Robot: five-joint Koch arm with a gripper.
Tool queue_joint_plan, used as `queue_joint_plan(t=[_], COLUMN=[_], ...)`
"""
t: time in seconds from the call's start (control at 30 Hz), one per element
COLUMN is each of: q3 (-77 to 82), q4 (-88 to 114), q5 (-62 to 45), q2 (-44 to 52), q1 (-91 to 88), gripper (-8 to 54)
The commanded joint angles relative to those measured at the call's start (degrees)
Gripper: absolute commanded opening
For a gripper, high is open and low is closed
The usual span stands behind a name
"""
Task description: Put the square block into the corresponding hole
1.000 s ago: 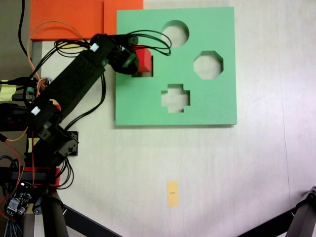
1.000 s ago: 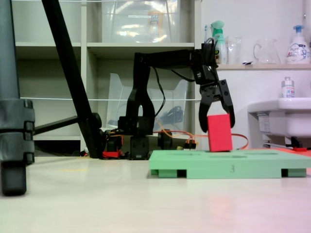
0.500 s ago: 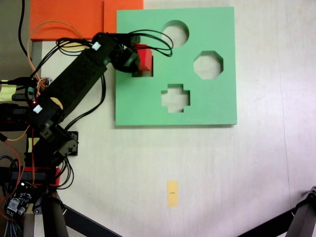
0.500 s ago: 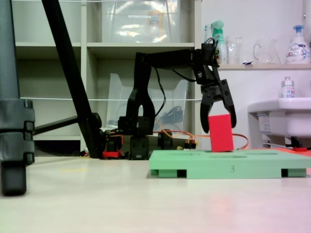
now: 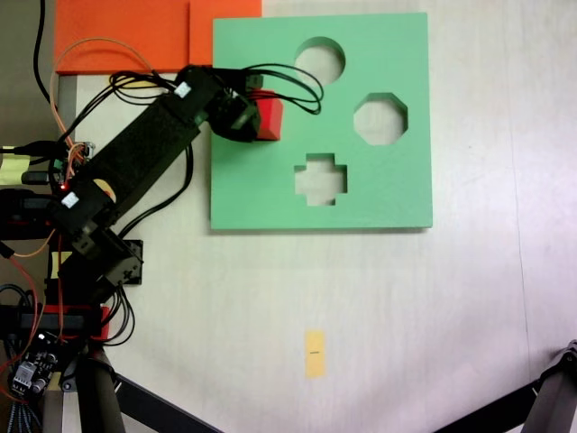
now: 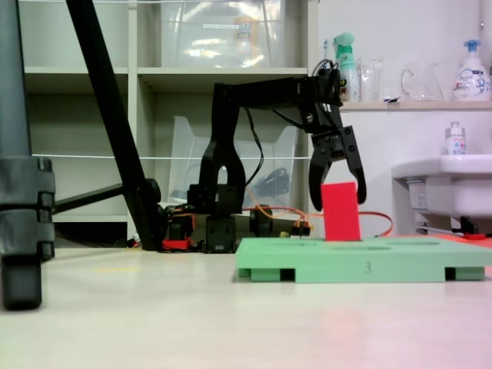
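The end effector hung over the left part of the green board, its 2 black fingers closed on the square block standing between them. In the side-on fixed view the fingers reached down on either side of the block's upper half, and held it clamped between them.

The block stood upright, its lower end at the board's top surface, most of its red body rising above the green foam. From above, the square block sat at the board's left side, just right of the end effector, over the place of the square hole, which the block and the arm covered; how far it had gone in could not be told.

The round cutout lay near the board's top edge, the octagonal cutout to the right, and the cross-shaped cutout below the block, all 3 open. The orange slabs lay touching the board's top-left corner. The black arm stretched diagonally from its base at the lower left of the tabletop, trailing black and orange cables. A small yellow tag lay on the tabletop well below the board.
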Motion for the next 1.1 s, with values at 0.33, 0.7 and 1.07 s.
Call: queue_joint_plan(t=[0.33,0.7,1.07], q3=[-1.5,-0.4,0.6], q4=[5.4,-2.7,-5.6], q5=[-6.2,-8.1,-15.1], q2=[2.3,-9.5,-4.7], q1=[-1.1,-1.1,-2.2], gripper=[0.8,13.4,51.9])
